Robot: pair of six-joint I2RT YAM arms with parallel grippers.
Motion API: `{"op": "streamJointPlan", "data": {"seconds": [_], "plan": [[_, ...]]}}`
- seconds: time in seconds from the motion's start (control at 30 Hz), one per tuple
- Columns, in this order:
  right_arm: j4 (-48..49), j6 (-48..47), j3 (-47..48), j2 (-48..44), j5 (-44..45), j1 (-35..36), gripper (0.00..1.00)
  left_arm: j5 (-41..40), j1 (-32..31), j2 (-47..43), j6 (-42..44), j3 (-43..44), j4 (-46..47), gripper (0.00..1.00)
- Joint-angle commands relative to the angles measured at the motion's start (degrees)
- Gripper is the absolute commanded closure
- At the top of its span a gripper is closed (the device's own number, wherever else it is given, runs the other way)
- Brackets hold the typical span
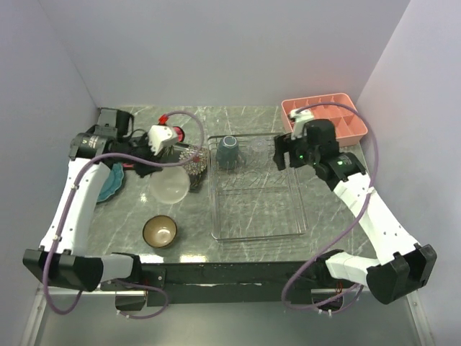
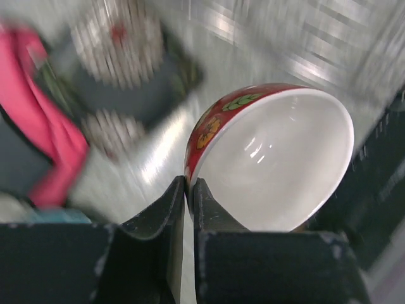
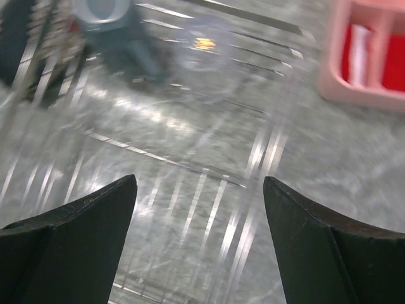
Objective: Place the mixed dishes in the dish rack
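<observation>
My left gripper [image 1: 167, 164] [image 2: 188, 190] is shut on the rim of the red bowl [image 1: 170, 186] [image 2: 272, 158], one finger inside its white lining and one outside. The bowl hangs tilted, left of the dish rack [image 1: 256, 209]. The square dark plate with white flowers [image 1: 194, 160] [image 2: 120, 69] lies just behind it. A blue plate [image 1: 112, 186] peeks out under my left arm. The dark cream-lined bowl [image 1: 160, 231] stands upright near the front. A grey-blue mug [image 1: 228, 151] [image 3: 107, 19] sits in the rack's back left. My right gripper [image 1: 282, 156] [image 3: 199, 190] hovers open over the rack wires [image 3: 209, 209], holding nothing.
A pink compartment tray [image 1: 324, 115] [image 3: 367, 57] stands at the back right beyond the rack. A red-pink cloth [image 2: 44, 139] lies left of the square plate. Grey walls close in the table on the left, back and right.
</observation>
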Motion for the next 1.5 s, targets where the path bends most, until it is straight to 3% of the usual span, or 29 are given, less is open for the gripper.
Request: {"op": "streamJointPlan", "data": {"seconds": [0.0, 0.2, 0.33, 0.63, 0.9, 0.97, 1.0, 1.1, 1.47], "plan": [[-2.89, 5.47, 1.38, -0.6, 1.54, -9.03, 0.12, 6.4, -11.14, -3.39, -10.06, 1.37, 18.22, 0.99], [-6.32, 3.63, 1.47, -0.24, 0.29, -15.64, 0.13, 0.17, -24.86, -3.85, -14.22, -10.32, 45.36, 0.99], [-6.5, 3.1, 0.33, -1.65, 1.0, -17.84, 0.13, -2.74, -30.6, -2.35, -13.61, -17.43, 61.01, 0.99], [-6.59, 3.45, -5.38, -6.57, 1.7, -20.92, 0.13, 1.28, -34.65, 5.46, -12.81, -26.32, 91.01, 0.99], [-7.55, 3.37, -6.88, -7.02, 1.08, -21.54, 0.13, 6.12, -40.19, 17.85, -10.7, -37.22, 133.19, 0.99], [-7.55, 3.1, -6.53, -6.58, 1.08, -21.54, 0.13, 7.09, -40.28, 23.02, -10.1, -38.1, 142.06, 0.99], [-7.64, 2.84, -6.09, -6.23, 1.17, -21.63, 0.13, 7.96, -40.45, 24.96, -9.39, -38.97, 151.41, 0.99], [-7.46, 2.75, -5.83, -5.44, 1.0, -21.63, 0.13, 9.11, -40.54, 32.18, -9.29, -37.94, 163.85, 0.99], [-7.55, 3.36, -8.9, -6.66, 0.29, -21.63, 0.13, 18.16, -40.98, 44.41, -15.36, -33.0, 178.14, 0.99]]}}
